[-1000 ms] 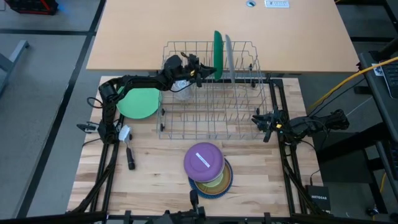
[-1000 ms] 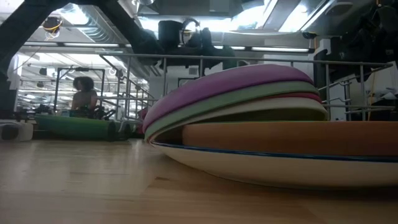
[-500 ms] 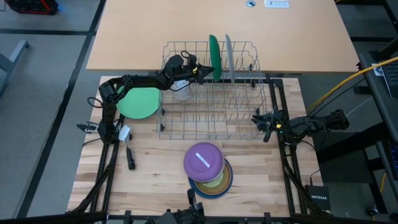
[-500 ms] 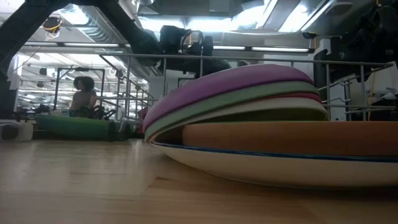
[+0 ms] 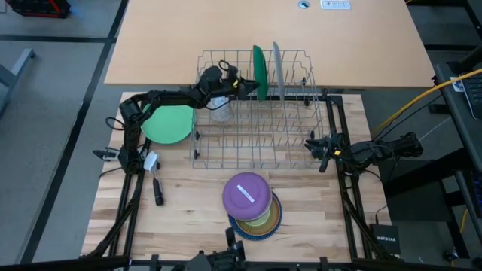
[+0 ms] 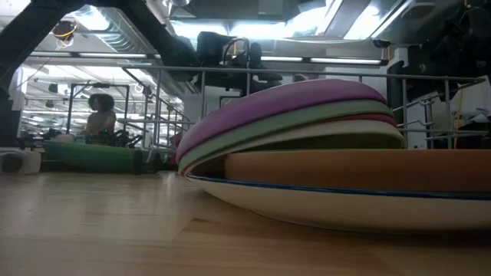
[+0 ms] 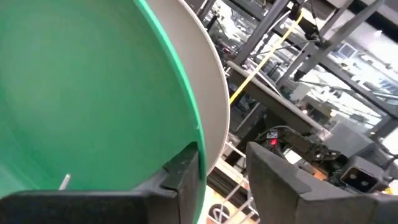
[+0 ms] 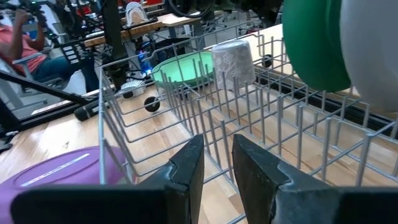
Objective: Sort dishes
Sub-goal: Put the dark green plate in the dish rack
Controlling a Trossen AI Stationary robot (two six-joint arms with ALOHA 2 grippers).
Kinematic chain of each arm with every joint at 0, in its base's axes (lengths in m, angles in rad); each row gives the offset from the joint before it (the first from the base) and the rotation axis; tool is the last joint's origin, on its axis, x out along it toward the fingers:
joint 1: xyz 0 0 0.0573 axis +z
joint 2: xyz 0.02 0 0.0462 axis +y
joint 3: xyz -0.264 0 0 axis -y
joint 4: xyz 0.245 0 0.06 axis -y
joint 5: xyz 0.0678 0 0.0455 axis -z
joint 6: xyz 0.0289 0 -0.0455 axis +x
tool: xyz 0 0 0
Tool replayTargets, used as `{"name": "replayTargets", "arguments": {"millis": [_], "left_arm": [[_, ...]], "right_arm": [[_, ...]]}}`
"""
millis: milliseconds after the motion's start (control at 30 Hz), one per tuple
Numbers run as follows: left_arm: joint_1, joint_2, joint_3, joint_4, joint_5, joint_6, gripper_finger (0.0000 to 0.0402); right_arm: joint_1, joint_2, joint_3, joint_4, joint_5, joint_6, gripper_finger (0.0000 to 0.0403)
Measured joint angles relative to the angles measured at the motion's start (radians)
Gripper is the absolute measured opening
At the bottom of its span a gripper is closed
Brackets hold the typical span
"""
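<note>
A green plate (image 5: 260, 71) stands on edge in the wire dish rack (image 5: 252, 143), with a grey plate (image 5: 276, 69) upright just to its right. My left gripper (image 5: 245, 84) reaches into the rack from the left and is open; the green plate's rim (image 7: 198, 134) stands between its fingers (image 7: 186, 171). Another green dish (image 5: 169, 124) lies on the table left of the rack. A stack of dishes (image 5: 254, 211) topped by a purple one (image 5: 246, 193) sits near the front edge. My right gripper (image 5: 310, 145) waits at the rack's right side, open by a narrow gap, holding nothing. My left gripper has one finger on each face of the green plate's rim (image 7: 200, 140), coming level from the table's left. One finger (image 7: 186, 171) sits right beside the rim; I cannot tell whether it touches. The plate stands upright in the rack's wires.
A clear cup (image 5: 220, 109) stands upside down in the rack's left end, below my left arm. A black tool (image 5: 158, 192) lies on the table's near left. A bare tan table (image 5: 263, 30) lies beyond the rack. A person (image 6: 100, 115) shows far off in the room.
The green plate in the rack has shifted a little toward the table's left and stands there upright. My left gripper has drawn back slightly toward the left along with it.
</note>
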Motion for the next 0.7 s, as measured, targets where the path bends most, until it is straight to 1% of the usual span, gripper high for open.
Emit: {"name": "replayTargets", "arguments": {"millis": [233,367,500,600,700], "left_arm": [[0.052,-0.012,0.0,-0.011,0.093,-0.128,0.0125],[0.079,-0.02,0.0,-0.037,0.124,-0.133,0.0125],[0.092,-0.021,-0.001,-0.066,0.126,-0.132,0.0125],[0.094,-0.021,-0.001,-0.102,0.129,-0.103,0.0125],[0.101,-0.021,-0.001,-0.109,0.167,-0.102,0.0125]], "right_arm": [[0.0,0.0,0.0,0.0,-0.042,0.0,0.0088],[0.0,0.0,0.0,0.0,-0.058,0.0,0.0088],[0.0,0.0,0.0,0.0,-0.058,0.0,0.0088],[0.0,0.0,0.0,0.0,-0.058,0.0,0.0088],[0.0,0.0,0.0,-0.006,-0.058,0.0,0.0088]]}}
